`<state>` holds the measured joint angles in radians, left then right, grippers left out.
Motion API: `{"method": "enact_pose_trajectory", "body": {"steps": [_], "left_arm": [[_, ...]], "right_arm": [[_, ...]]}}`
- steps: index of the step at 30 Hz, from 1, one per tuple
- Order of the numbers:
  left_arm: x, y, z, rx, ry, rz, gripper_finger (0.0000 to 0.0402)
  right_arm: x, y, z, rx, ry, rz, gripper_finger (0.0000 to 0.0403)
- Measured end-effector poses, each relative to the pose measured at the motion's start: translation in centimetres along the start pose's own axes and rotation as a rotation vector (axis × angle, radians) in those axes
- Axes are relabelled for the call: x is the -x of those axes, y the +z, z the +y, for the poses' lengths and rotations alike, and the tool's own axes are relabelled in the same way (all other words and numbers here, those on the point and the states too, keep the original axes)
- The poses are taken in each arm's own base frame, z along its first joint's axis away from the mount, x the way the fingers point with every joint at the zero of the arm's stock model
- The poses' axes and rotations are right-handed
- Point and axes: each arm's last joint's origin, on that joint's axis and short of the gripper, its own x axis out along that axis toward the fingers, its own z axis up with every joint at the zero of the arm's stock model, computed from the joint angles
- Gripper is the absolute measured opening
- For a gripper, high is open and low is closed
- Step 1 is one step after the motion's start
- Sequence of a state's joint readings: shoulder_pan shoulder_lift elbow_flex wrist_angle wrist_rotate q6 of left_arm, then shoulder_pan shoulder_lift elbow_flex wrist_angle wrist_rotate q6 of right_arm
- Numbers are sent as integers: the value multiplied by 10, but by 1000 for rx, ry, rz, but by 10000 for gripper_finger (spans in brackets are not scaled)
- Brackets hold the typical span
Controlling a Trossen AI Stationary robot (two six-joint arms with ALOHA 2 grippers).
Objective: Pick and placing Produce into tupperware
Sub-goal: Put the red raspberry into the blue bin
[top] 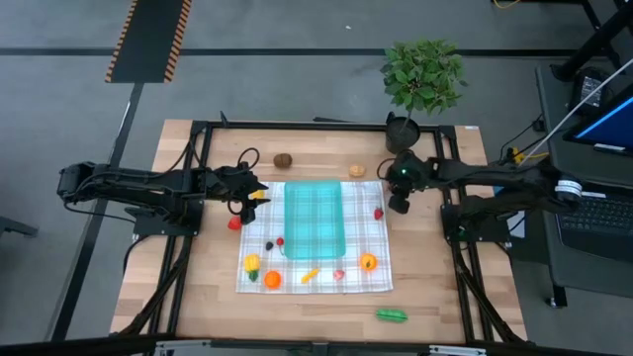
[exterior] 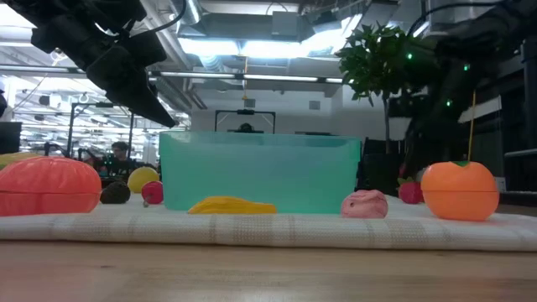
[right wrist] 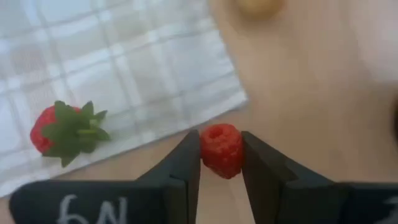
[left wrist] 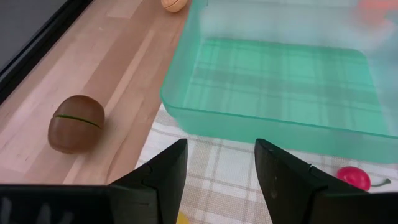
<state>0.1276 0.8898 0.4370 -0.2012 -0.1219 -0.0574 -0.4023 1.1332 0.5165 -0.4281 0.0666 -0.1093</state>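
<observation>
Right gripper (right wrist: 221, 163) at the far right corner of the checked cloth (top: 315, 265), over bare wood of the table (top: 445, 297), jaws closed on a small red raspberry (right wrist: 222, 150) pinched between the 2 fingers. Strawberry (right wrist: 62, 129) lying on the cloth edge just beside it, well apart from the fingers.

Left gripper (left wrist: 217, 174) at the cloth's far left corner, just beside the teal container (top: 314, 218), jaws parted with nothing between the fingers. Yellow piece (top: 259, 196) under the left gripper in the high view; red piece (top: 234, 223) just beside it on the wood.

Container resting in the middle of the cloth, nothing inside. Brown kiwi-like piece (left wrist: 76, 123) on the wood beyond the cloth's far left corner; 1 more brownish piece (top: 357, 171) on the wood past the far edge. Along the near edge of the cloth: yellow fruit (top: 252, 263), orange fruit (top: 272, 280), banana-like piece (top: 310, 275), pink piece (top: 339, 274), orange piece (top: 368, 262). Small red piece (top: 280, 240) touching the container's left side. Green pod (top: 392, 315) alone on the wood near the front right. Potted plant (top: 423, 74) at the table's far edge.
</observation>
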Motion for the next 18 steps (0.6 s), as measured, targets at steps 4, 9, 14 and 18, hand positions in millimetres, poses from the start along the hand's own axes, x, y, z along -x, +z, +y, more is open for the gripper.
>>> {"method": "enact_pose_trajectory", "body": {"steps": [4,9,14,18], "left_arm": [[0,0,0,1,0,0,179],[0,0,0,-11,0,0,179],[0,0,0,-11,0,0,179],[0,0,0,-11,0,0,179]], "right_arm": [[20,3,-3,-15,1,-77,102],[43,-1,-3,-43,29,-175,95],[63,-4,-2,-60,70,-301,95],[64,-14,1,-63,128,-376,95]]}}
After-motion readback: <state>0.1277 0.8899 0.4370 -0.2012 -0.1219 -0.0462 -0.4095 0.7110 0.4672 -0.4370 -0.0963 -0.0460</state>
